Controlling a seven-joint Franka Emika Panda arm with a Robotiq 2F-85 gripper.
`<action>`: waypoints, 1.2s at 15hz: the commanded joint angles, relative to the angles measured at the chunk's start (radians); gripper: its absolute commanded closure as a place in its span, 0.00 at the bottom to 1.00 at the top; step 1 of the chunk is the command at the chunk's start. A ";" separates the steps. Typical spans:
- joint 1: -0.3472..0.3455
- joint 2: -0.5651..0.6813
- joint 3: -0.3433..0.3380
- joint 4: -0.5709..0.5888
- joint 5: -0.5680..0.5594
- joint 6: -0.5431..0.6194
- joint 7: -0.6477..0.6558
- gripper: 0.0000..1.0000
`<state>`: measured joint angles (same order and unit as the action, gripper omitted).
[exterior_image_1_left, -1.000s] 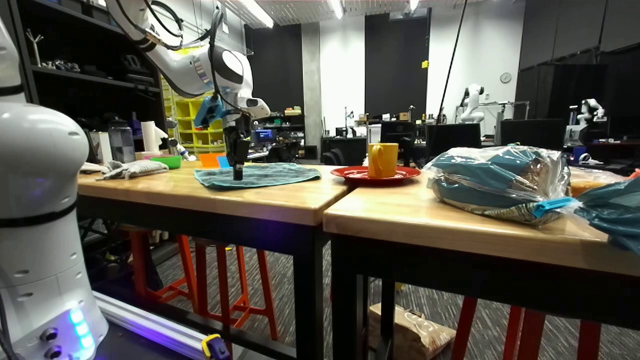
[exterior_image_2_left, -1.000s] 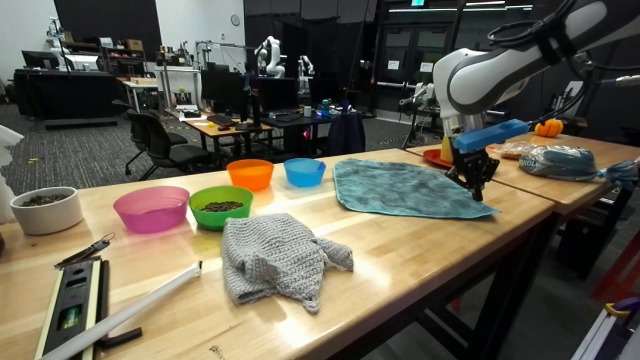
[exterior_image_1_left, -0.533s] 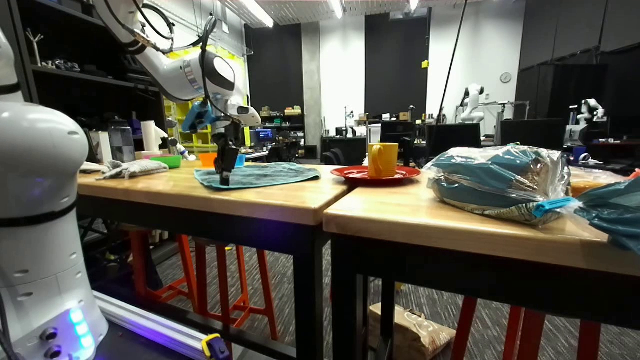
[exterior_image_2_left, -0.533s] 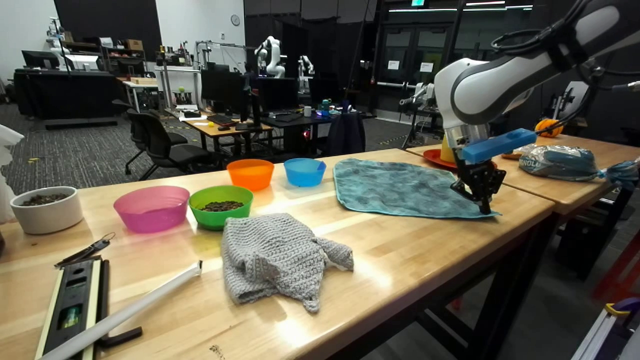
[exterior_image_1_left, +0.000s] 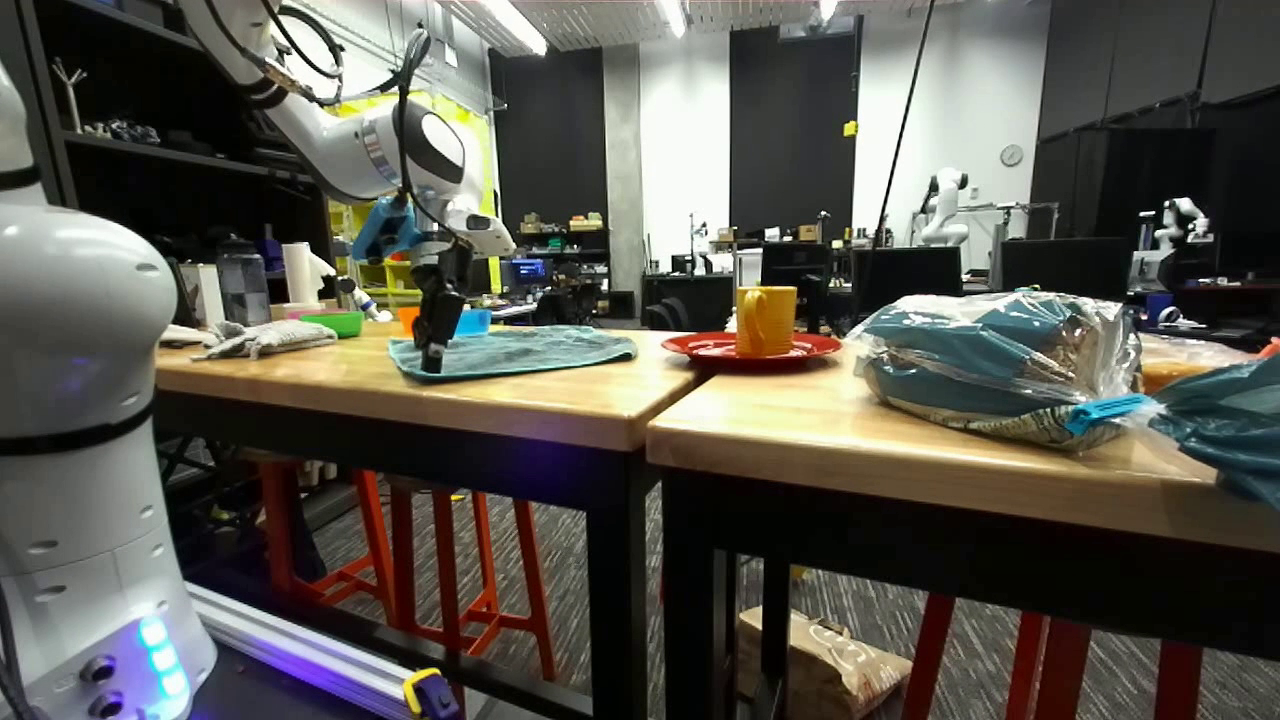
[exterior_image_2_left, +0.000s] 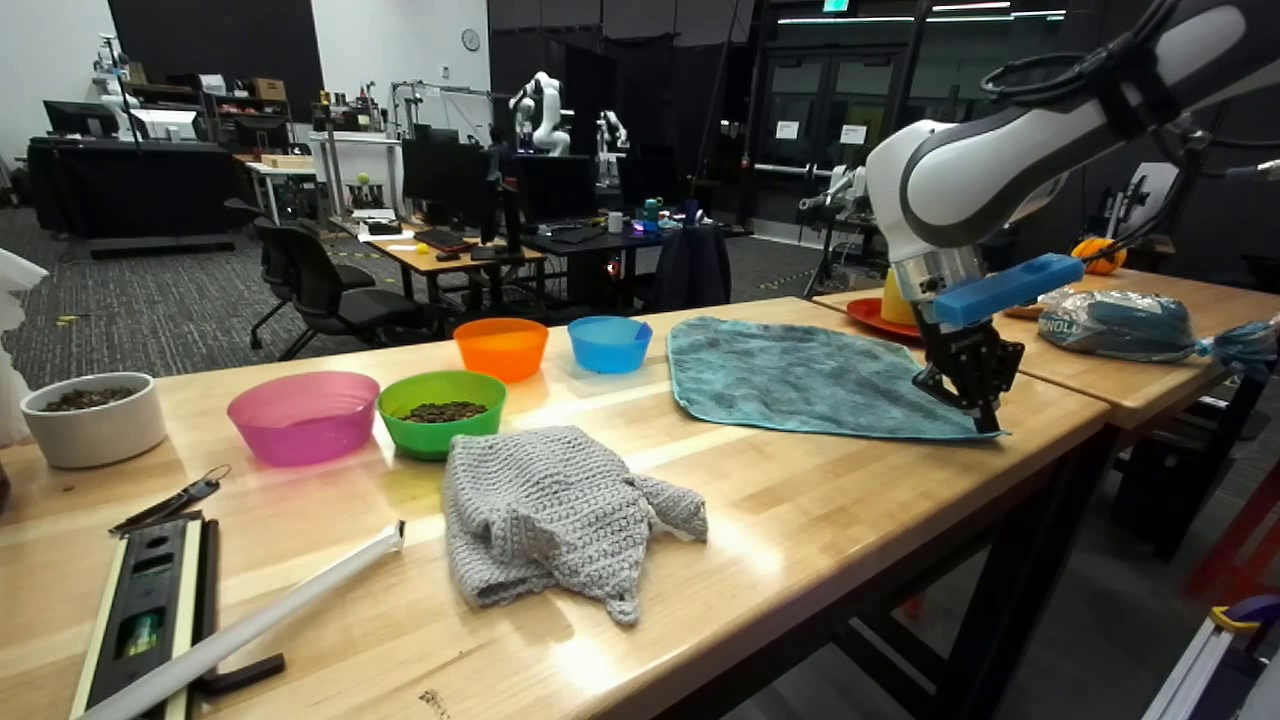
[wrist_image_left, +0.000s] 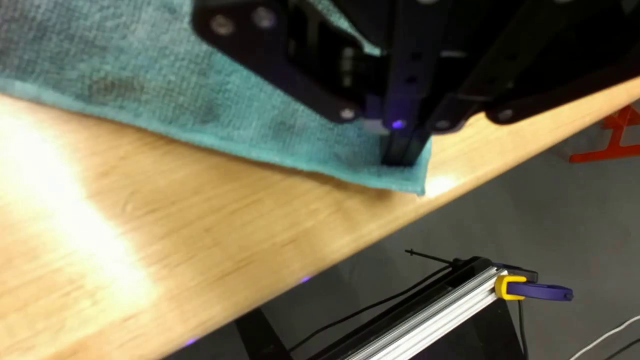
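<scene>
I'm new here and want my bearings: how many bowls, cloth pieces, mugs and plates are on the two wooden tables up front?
Bowls: 5 (white bowl, pink bowl, green bowl, orange bowl, blue bowl)
Cloth pieces: 2 (teal towel, with the fingers at one corner; grey knitted piece)
Mugs: 1 (yellow mug)
Plates: 1 (red plate)
Total: 9 in view

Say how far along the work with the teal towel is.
Looks done: the teal towel lies spread out on the wooden table.
In hand: the gripper, shut, is down at the towel corner near the table's edge; whether it pinches cloth, I can't tell.
Left, probably: moving the gripper clear, since it is at the cloth.
</scene>
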<state>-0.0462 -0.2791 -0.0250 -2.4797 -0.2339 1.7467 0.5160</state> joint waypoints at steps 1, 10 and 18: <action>-0.018 -0.079 0.010 -0.042 0.030 -0.015 -0.020 1.00; -0.024 -0.211 0.022 -0.113 0.049 0.004 -0.038 1.00; -0.021 -0.273 0.055 -0.134 0.057 0.082 -0.022 1.00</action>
<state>-0.0511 -0.5066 0.0025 -2.5827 -0.2020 1.7883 0.4968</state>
